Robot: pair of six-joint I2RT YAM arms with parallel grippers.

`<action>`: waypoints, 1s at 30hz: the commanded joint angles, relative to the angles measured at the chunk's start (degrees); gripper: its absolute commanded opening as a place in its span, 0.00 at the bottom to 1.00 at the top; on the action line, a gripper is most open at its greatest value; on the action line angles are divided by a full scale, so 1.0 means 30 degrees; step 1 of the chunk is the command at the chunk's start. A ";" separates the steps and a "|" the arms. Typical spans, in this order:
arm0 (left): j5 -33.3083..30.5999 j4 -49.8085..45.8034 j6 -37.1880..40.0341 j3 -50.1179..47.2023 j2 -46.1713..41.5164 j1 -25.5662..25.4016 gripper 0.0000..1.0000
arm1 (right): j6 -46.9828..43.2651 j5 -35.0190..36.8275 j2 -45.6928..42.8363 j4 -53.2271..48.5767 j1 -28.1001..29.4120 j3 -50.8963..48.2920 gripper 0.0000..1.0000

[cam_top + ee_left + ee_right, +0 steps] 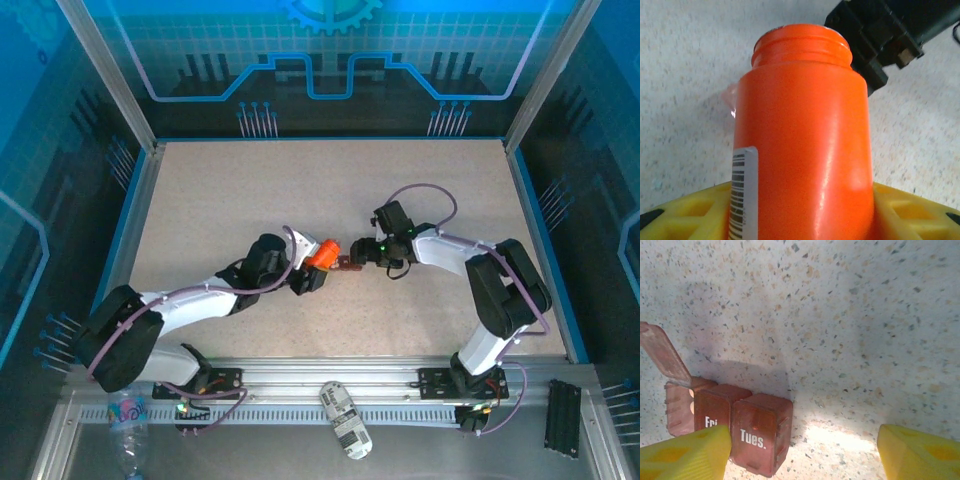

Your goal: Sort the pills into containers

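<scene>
Item: pill box (760,435), dark red translucent plastic, lying flat on the counter (850,315) roughly midway between my two arms. The cells marked "Fri" and "Tues." were closed. The cell beyond them had its lid (662,352) standing open. I judged the box light, thin-walled and apt to slide on the speckled surface, with the hinge as the weak point. Recommended hold: across the long sides of the closed cells, clear of the raised lid.

My right jaws were spread wide above it, pinching nothing. One yellow finger (685,455) overlapped the "Fri" cell as seen from my wrist, though whether it touched I could not tell. The other finger (920,455) stood well apart from the box.

Orange bottle (805,150): uncapped and held tilted above the counter just beside the box, mouth turned toward my right jaws. It looked rigid and smooth, probably slippery. My left jaws were pinching it by the lower body, near the label (745,195). Its contents were not visible.
</scene>
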 commanded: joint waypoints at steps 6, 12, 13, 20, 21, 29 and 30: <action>0.0997 0.6701 -0.1359 0.1833 -0.0738 -0.0027 0.00 | -0.0077 -0.0300 -0.1997 -0.1604 -0.0994 0.1476 0.78; 0.1302 0.7368 -0.0567 0.3416 -0.0833 -0.0032 0.00 | -0.0331 -0.0780 -0.2333 -0.2264 -0.1873 0.2441 0.78; 0.1371 0.7549 -0.0431 0.3610 -0.0861 -0.0032 0.00 | -0.0412 -0.0792 -0.2299 -0.2452 -0.1995 0.2611 0.78; 0.1740 0.9534 -0.0073 0.4316 -0.0647 -0.0013 0.00 | -0.1083 -0.0651 -0.2303 -0.3751 -0.3123 0.3707 0.78; 0.1778 0.9769 -0.0095 0.4344 -0.0601 -0.0031 0.00 | -0.1199 -0.0595 -0.2330 -0.3923 -0.3331 0.3772 0.78; 0.2181 1.1586 -0.0603 0.4190 -0.0017 -0.0020 0.00 | -0.1927 -0.0145 -0.2621 -0.4693 -0.5282 0.3429 0.78; 0.2254 1.1608 -0.0637 0.4209 -0.0013 -0.0029 0.00 | -0.2097 -0.0163 -0.2676 -0.4728 -0.5581 0.3338 0.78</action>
